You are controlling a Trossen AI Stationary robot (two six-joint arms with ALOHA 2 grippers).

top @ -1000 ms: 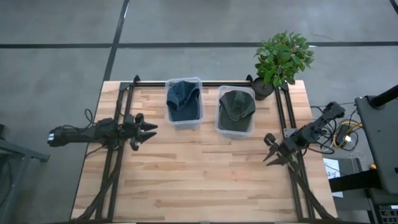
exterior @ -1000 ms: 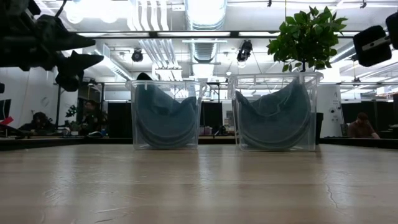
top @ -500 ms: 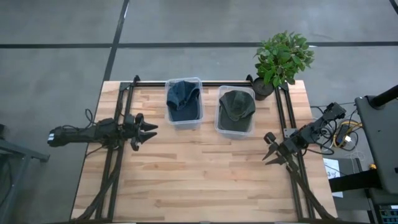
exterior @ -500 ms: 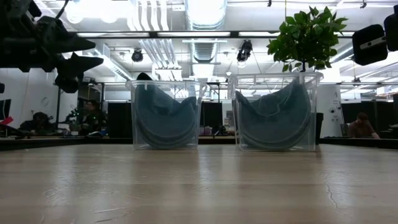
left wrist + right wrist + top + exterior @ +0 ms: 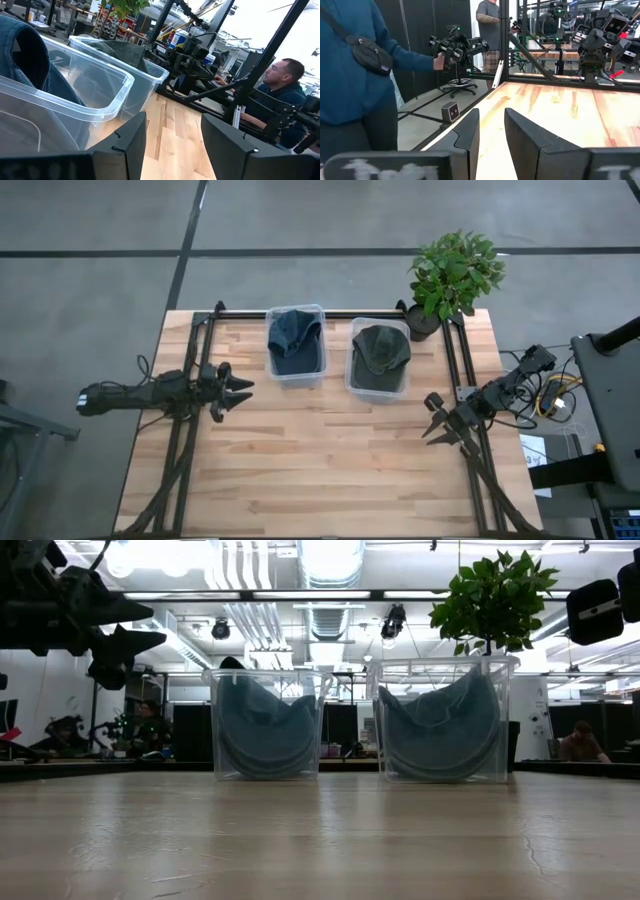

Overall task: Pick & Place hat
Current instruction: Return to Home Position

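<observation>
Since the crumpled blue-grey fabric cap (image 5: 293, 335) already lies inside the left clear plastic bin (image 5: 270, 372), nothing is left to be grasped. That bin is found inward of and beyond the left gripper (image 5: 243, 393), the nearer one, whose fingers are spread and empty. The right gripper (image 5: 430, 420), likewise parted and empty, is held at the right edge of the pale wooden table (image 5: 320, 470).

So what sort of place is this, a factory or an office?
Most likely a robotics lab in an open workshop hall. More robot arms stand on framed benches beyond this wooden table, bare ducts run across the ceiling, and people sit at desks in the background.
</observation>
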